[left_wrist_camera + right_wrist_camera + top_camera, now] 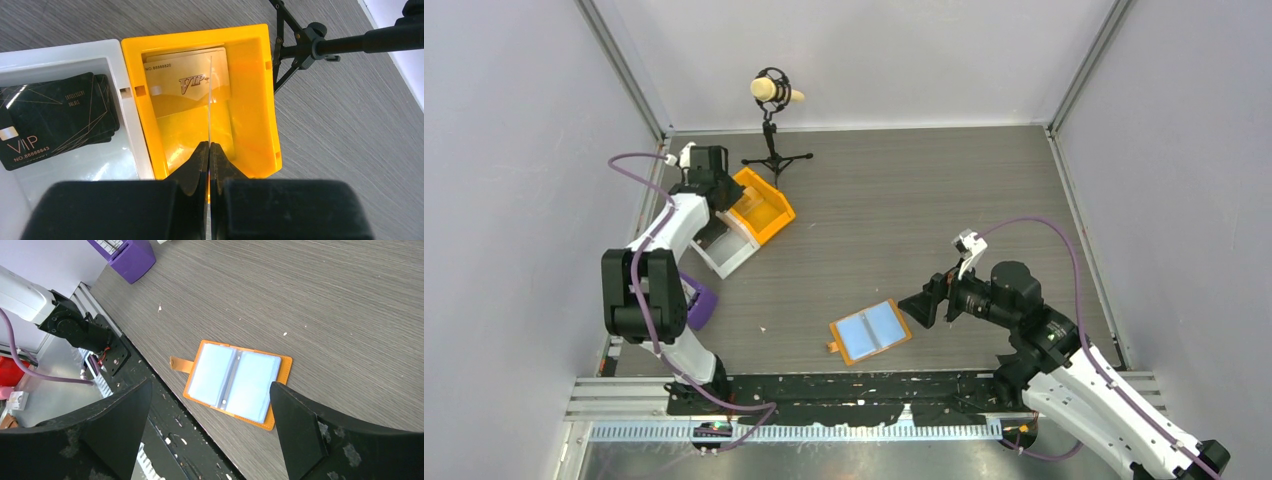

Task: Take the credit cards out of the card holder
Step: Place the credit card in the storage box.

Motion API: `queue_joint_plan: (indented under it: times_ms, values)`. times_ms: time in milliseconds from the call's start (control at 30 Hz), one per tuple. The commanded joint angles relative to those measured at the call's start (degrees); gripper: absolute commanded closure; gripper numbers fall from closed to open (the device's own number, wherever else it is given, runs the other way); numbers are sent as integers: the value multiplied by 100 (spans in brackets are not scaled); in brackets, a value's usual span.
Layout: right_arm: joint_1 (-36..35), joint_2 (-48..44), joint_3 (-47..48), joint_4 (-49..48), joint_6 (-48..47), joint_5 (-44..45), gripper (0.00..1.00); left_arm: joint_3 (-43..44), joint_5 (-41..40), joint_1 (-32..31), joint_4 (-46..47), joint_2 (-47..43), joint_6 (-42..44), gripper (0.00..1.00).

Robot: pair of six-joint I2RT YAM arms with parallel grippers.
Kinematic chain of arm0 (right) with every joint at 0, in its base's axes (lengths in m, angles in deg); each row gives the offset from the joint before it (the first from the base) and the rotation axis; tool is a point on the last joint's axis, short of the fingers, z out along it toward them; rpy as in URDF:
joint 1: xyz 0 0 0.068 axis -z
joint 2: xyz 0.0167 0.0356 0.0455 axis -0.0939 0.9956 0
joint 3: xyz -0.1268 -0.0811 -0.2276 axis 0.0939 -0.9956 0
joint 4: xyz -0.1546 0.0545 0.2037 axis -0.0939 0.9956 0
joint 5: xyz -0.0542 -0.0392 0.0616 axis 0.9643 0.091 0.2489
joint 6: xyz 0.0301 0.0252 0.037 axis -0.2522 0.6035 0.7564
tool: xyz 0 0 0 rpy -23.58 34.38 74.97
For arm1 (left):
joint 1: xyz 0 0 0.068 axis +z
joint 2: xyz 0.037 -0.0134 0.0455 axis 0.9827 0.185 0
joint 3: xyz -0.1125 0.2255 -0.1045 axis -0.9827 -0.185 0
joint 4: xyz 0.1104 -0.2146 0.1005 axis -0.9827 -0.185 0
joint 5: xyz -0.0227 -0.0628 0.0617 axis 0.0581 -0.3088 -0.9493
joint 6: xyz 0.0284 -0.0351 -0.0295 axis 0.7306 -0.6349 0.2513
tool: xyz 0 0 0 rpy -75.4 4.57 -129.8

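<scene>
Close to the near edge of the worktop (984,200), about the middle, the card holder (871,331) lies spread open, its pale blue pockets facing up. Just to its right hangs the right gripper (921,303), released, its fingers wide apart and touching nothing. At the far left the left gripper (208,150) is clenched on a thin card (209,100), seen edge-on, above the orange bin (260,100), where a gold card (185,75) leans upright against the wall. Black credit cards (55,117) lie stacked in the white bin (65,55) right alongside
</scene>
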Motion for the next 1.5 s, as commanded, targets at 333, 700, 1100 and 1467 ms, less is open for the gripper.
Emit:
queue_joint_plan:
  times_ms: [333,700,1100,1467]
  values:
    - [-14,222,431,13,-119,172,5,568,93,134,319,468,55,99]
    - [-14,182,472,120,-99,223,5,640,61,134,298,717,32,88]
    - [-13,167,462,176,-107,214,5,937,86,134,138,920,246,79]
    - [-14,260,455,120,12,67,5,1169,68,134,-179,861,561,75]
